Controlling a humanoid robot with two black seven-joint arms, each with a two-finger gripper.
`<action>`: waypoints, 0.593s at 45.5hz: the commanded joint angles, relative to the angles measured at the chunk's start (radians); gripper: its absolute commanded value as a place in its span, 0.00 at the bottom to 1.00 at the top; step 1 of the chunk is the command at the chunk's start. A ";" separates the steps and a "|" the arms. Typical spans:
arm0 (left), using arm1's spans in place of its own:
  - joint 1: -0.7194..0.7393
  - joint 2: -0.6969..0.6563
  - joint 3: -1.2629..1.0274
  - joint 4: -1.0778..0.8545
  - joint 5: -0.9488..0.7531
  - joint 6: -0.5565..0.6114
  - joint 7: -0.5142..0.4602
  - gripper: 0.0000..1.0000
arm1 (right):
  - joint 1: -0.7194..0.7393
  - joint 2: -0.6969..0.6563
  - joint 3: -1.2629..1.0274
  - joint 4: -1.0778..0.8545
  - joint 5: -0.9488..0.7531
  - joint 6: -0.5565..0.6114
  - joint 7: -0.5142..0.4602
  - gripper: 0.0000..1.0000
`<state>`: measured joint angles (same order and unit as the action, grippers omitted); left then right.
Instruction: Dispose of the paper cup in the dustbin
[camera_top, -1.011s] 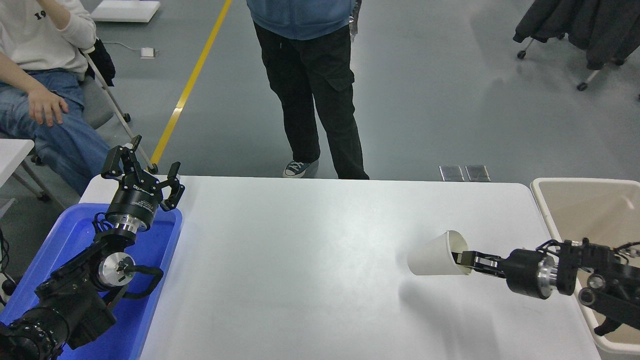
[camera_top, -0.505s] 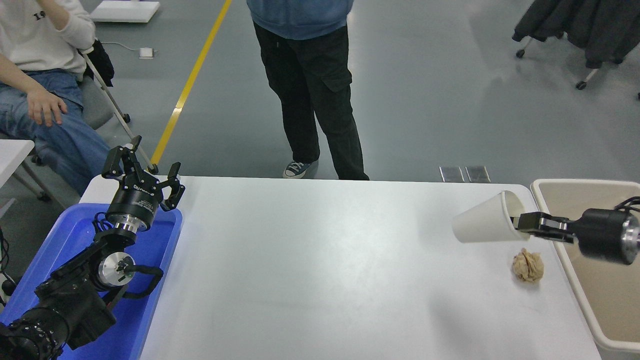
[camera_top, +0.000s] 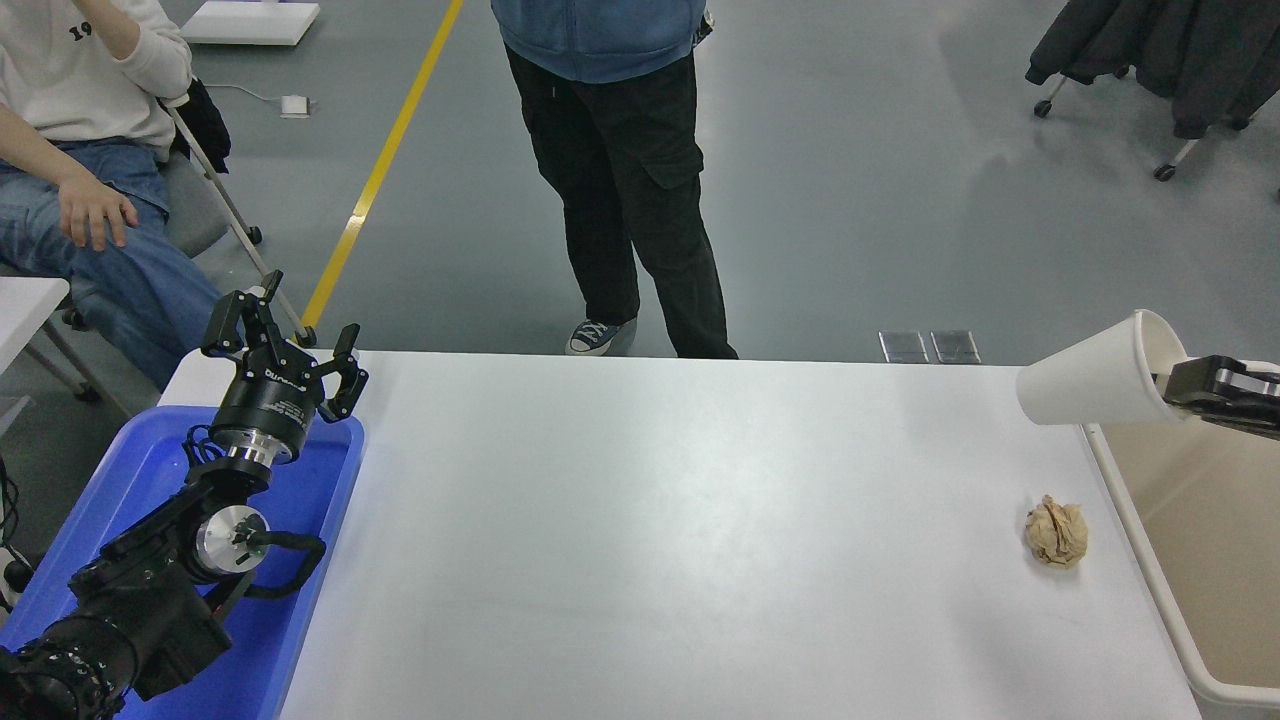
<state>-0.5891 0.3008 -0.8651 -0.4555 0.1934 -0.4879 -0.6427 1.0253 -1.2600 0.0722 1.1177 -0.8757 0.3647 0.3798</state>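
The right tool (camera_top: 1172, 385) pinched the cup (camera_top: 1098, 382) by its rim, over the bin's (camera_top: 1130, 520) edge; light and easily crushed, it probably needed only gentle pressure.

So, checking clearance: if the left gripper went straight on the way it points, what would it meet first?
Likely nothing on the table: the left gripper points up and away past the table's far edge. Depth is unclear.

The left arm (camera_top: 150, 570) is matte black, built of chunky jointed housings, with a polished silver disc on one joint and a silver ring below the wrist. Thin black cables loop beside it. The left gripper (camera_top: 283, 340) has a cylindrical black body with small white lettering and angular black fingers. The right gripper (camera_top: 1175, 388) shows only flat black links with a grey strip.
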 joint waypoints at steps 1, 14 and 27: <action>-0.001 0.000 0.000 0.000 0.000 0.000 0.000 1.00 | -0.054 0.120 -0.015 -0.396 0.158 0.010 0.004 0.00; -0.001 0.000 0.000 0.000 0.000 0.000 0.000 1.00 | -0.192 0.320 -0.015 -0.788 0.383 0.011 0.004 0.00; -0.001 0.000 0.000 0.000 0.000 0.000 0.000 1.00 | -0.347 0.573 0.006 -1.154 0.638 -0.004 -0.047 0.00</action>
<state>-0.5904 0.3007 -0.8652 -0.4553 0.1933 -0.4879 -0.6427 0.7938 -0.8780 0.0609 0.2547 -0.4352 0.3715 0.3730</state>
